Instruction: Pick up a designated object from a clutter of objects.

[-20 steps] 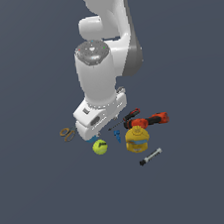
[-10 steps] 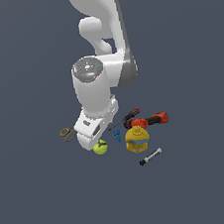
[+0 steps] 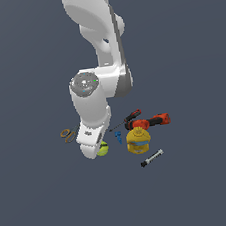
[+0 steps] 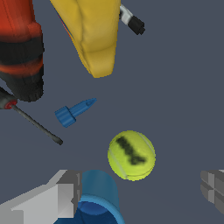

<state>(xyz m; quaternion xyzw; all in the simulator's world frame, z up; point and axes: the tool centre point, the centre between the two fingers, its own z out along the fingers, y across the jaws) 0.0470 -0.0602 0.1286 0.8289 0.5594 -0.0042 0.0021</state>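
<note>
The yellow-green tennis ball [image 4: 131, 155] with a dark curved mark lies on the grey floor. In the wrist view it sits just off the gap between my fingers. My gripper [image 4: 138, 192] is open and empty, with one grey finger [image 4: 61, 197] beside the blue cup [image 4: 98, 199] and the other finger [image 4: 213, 186] on the far side. In the exterior view my gripper [image 3: 93, 147] hangs low over the clutter and hides part of the ball [image 3: 104, 149]. The cup is hidden there.
Around the ball lie a small blue piece [image 4: 74, 111], a red-handled screwdriver [image 3: 128, 118], a red-black power drill [image 3: 154, 121], a yellow container with a blue band [image 3: 138, 140], a black-and-silver marker [image 3: 151, 158] and scissors [image 3: 67, 134].
The arm has come down and swung toward the exterior view's left. The hand now sits low beside the ball and covers part of it. The objects have not moved.
</note>
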